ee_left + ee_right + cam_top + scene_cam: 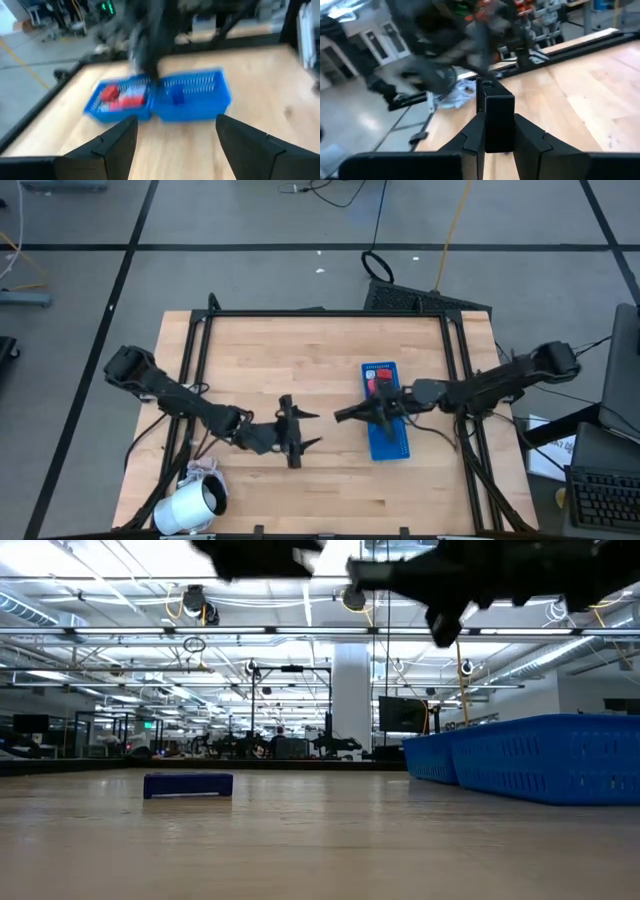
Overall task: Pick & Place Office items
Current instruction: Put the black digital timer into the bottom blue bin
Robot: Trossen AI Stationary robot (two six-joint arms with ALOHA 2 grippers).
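A long blue tray (388, 438) lies on the table's right half; it also shows as a blue tray (200, 100) in the left wrist view. Red pieces (380, 380) fill its far compartment, and a blue piece (176, 97) sits in another. A dark blue block (188, 785) lies flat on the table. My right gripper (345, 415) hovers left of the tray, shut on a black block (495, 107). My left gripper (312, 429) is open at mid-table, facing the tray and touching nothing; its fingers stand apart in the left wrist view (175, 135). My right gripper pinches the black block between its two fingers, on the block's two long side faces (490, 140). The block sticks out forward past the fingertips and is lifted clear of the table.
A big white roll (190, 508) lies at the table's near left corner with crumpled white material (205, 470) beside it. Black frame rails (320, 313) run along the far and side edges. Bare wood shows on the far half and near the middle.
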